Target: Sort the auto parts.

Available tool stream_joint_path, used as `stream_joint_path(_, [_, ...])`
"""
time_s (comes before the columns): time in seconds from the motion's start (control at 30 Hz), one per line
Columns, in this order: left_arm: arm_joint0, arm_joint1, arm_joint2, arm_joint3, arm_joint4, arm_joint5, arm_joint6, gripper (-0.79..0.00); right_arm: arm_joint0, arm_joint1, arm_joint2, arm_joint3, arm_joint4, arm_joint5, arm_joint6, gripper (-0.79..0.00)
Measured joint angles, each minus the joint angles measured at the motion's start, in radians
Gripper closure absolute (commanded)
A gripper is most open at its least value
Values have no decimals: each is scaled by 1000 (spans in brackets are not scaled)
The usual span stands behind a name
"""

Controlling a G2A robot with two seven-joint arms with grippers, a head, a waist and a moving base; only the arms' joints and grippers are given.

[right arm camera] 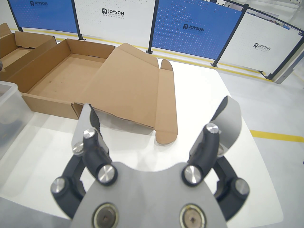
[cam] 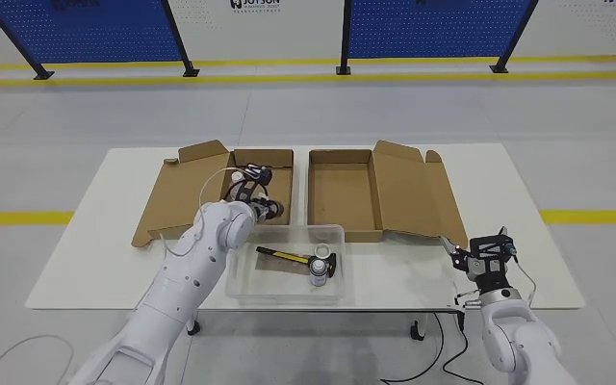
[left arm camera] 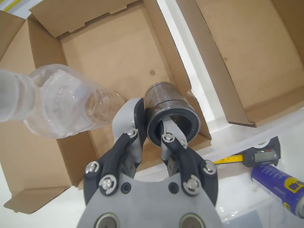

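Over the left cardboard box point(left arm camera: 114, 55), the left gripper point(left arm camera: 154, 119) holds a steel cylindrical bearing point(left arm camera: 166, 100).
One of its fingers sits inside the bearing's bore and the other presses the outer wall, with a clear plastic bottle point(left arm camera: 61, 103) close by. At the table's point(cam: 404, 274) right near edge, the right gripper point(right arm camera: 158, 112) hangs with fingers spread wide, gripping nothing, near the right cardboard box point(right arm camera: 61, 74).

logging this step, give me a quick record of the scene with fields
left pincer: shut on metal bearing, one finger in its bore, above left box
right pincer: open, over the table beside the flap of right box
clear bottle: close by, in left box
clear bin: holds spray can and caliper
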Motion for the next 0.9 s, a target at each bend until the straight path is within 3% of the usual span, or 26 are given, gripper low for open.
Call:
stream_joint_path(0.5, [-27,-23,30,65,11,19,2,0,0,0,0,0,0,0,0,-785])
stream_joint_path(0.7, [-26,-31,39,68,11,24,1,-169,0,0,0,0,0,0,0,-785])
stream_joint_path(0.9, [-31,-36,44,68,29,15,2,-172,0,0,0,0,0,0,0,-785])
